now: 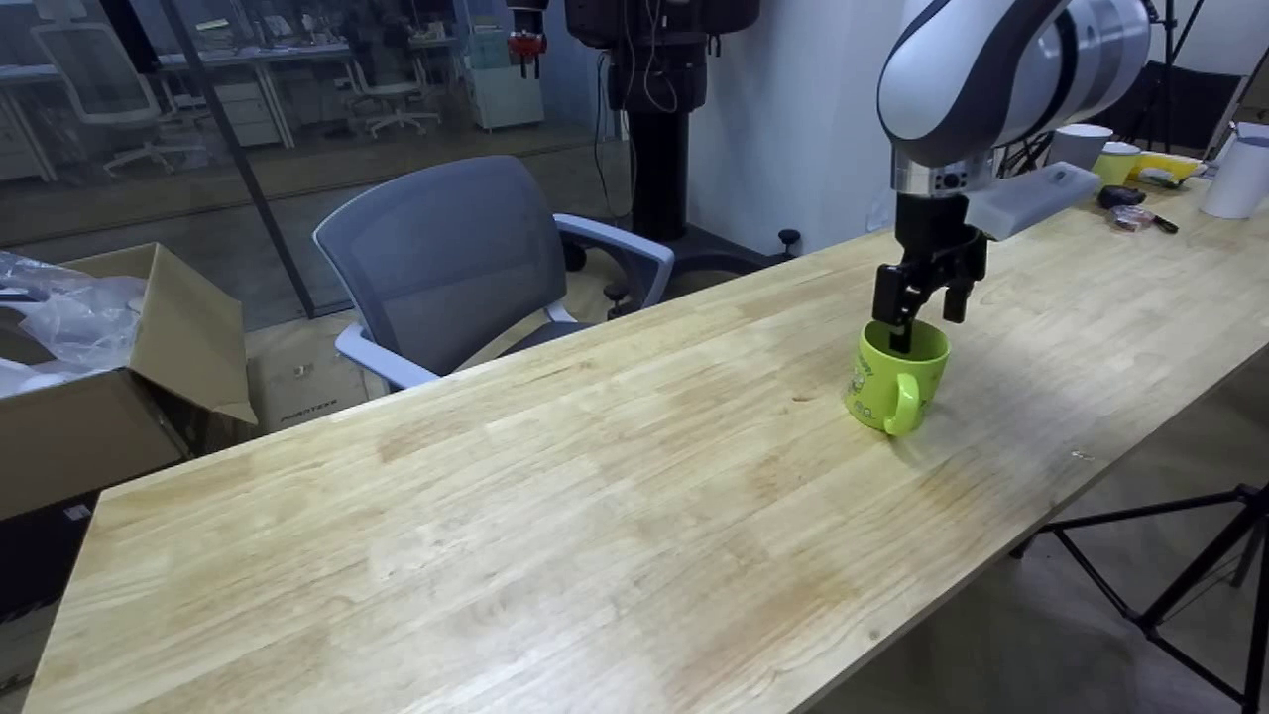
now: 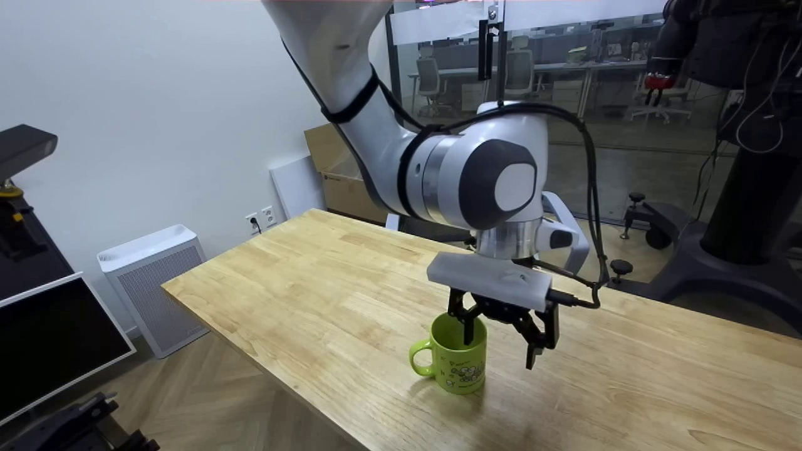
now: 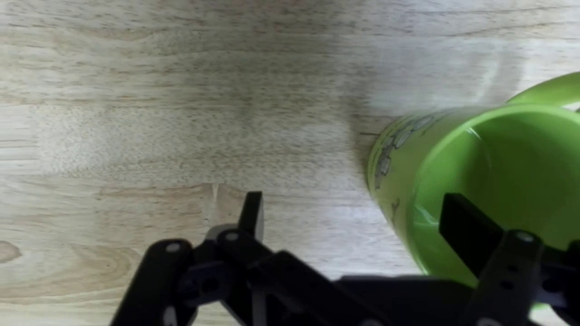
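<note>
Claw spread wide, straddling rim of upright green mug, wooden table beneath

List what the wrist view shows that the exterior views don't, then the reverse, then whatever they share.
Only the wrist view: a near-overhead close-up down into the green mug, and the fine speckled grain of the wooden table.
Only the exterior views: the robot arm, the office chair and, in an exterior view, a white floor unit with a grille.
Shared: the mug, the table and the open gripper, one finger inside the mug, the other outside it.
</note>
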Available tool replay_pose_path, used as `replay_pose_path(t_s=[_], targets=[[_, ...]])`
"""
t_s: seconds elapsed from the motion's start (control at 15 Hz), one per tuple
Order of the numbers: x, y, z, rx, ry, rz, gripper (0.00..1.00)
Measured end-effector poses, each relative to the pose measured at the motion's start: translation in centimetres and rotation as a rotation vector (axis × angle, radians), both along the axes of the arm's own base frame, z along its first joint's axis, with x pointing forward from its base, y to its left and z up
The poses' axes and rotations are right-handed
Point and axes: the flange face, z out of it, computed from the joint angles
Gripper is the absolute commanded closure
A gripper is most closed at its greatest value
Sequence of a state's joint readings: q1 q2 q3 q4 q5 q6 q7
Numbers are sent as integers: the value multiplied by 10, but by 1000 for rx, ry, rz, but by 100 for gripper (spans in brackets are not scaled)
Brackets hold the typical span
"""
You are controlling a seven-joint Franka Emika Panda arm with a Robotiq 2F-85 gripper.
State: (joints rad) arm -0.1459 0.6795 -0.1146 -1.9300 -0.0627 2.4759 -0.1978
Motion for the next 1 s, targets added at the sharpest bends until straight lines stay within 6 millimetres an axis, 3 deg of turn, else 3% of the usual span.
replay_pose_path(t_s=[0.27,0.8,1.0], targets=[[10,1,25,-5,-36,4,0],[24,-7,101,-9,-97,-16,0],[25,-10,117,-9,-103,-21,0]])
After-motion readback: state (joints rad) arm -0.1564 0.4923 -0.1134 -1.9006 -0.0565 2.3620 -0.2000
